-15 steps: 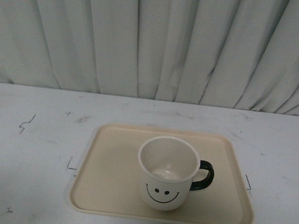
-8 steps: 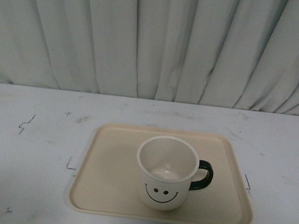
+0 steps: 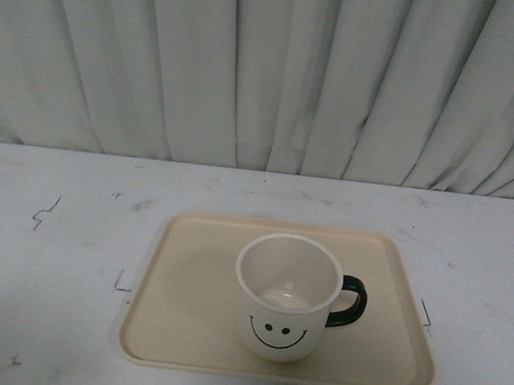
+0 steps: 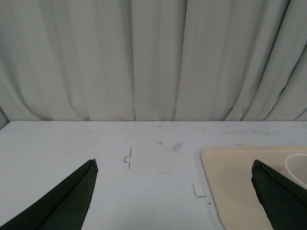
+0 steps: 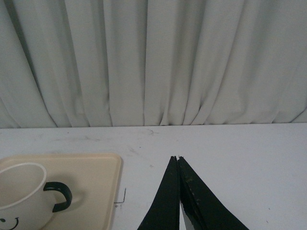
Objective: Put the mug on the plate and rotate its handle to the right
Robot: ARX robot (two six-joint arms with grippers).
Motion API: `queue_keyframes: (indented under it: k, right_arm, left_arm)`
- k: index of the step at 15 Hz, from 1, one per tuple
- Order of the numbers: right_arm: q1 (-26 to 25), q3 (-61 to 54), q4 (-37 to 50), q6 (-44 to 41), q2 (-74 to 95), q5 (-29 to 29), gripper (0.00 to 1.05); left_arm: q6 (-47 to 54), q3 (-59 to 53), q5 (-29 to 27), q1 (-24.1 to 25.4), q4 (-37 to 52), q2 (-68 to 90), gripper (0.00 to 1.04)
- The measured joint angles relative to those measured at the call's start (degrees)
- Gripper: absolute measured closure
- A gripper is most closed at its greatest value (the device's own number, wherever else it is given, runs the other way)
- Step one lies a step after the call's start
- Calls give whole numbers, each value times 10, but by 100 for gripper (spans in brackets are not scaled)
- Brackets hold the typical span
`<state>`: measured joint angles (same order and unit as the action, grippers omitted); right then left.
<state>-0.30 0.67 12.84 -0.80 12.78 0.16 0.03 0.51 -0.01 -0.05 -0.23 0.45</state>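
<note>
The cream-white mug (image 3: 285,300) stands upright on the beige plate (image 3: 182,304), its smiley face toward the camera and its black handle (image 3: 350,303) pointing right. Neither arm shows in the front view. In the left wrist view my left gripper (image 4: 175,165) is open over bare table, with the plate's corner (image 4: 230,177) by one fingertip. In the right wrist view my right gripper (image 5: 176,158) is shut on nothing, to the right of the plate (image 5: 96,172) and the mug (image 5: 24,196), well apart from the handle (image 5: 60,194).
A white table (image 3: 41,263) with small black marks (image 3: 45,213) carries the plate. A pleated pale curtain (image 3: 269,66) closes off the back edge.
</note>
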Motion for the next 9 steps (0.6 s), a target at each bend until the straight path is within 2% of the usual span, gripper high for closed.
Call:
queue_keyframes:
  k: [2,3,4,5,6,9]
  right_arm:
    - [0,0,-34,0,-32,0,103]
    - [0,0,-135,0,-125,-2,103]
    - [0,0,-132,0,-125,-2,103]
    - [0,0,-131,0,-125,-2,93]
    - [0,0,-131,0,-125,-2,75]
    - [0,0,-131,0,-125,-2,65]
  left_arm:
    - [0,0,0,0,0,0,7]
    - [0,0,0,0,0,0,7]
    - [0,0,0,0,0,0,7]
    - [0,0,0,0,0,0,7]
    - [0,0,0,0,0,0,7]
    - [0,0,0,0,0,0,7]
